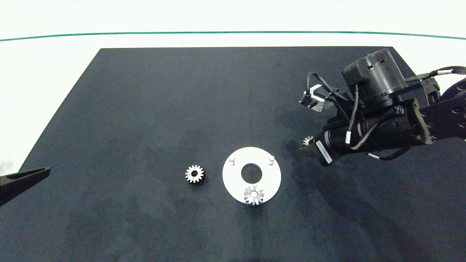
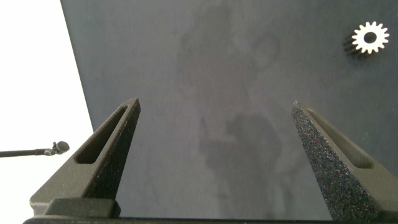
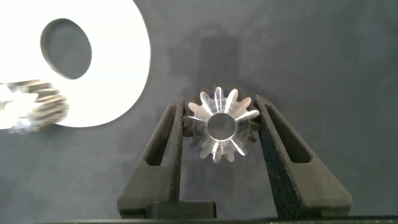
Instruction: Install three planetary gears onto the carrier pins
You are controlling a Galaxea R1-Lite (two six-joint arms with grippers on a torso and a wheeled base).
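Matte black mat (image 1: 145, 109) on white counter (image 1: 54, 65). Right pincer (image 3: 221, 127) clamped on toothed silvery gear (image 3: 222, 124) beside white disc (image 1: 273, 178); one gear (image 1: 253, 195) on pin, one gear (image 1: 194, 174) loose on mat, two pins (image 1: 232, 159) bare. Left pincer (image 2: 214, 134) apart, idle at mat's left edge.

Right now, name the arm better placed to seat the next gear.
Right. Its gripper already grips a planetary gear beside the white disc; the left gripper sits open, empty, at the mat's edge.
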